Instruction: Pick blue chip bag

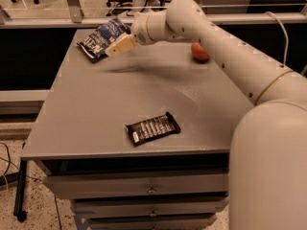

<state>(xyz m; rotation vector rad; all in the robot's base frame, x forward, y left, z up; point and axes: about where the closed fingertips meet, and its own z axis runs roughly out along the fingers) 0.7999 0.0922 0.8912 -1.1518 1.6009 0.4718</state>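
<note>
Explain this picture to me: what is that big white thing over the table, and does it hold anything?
The white thing is a robot's arm, reaching in from the picture's right. One camera looks down on the grey table. The tan tip is the gripper, its pincer hand, at the far left corner by the blue chip bag it should pick up; it doesn't grip the bag yet. An apple lies at the far edge, a black ribbed wrapper near the front.
</note>
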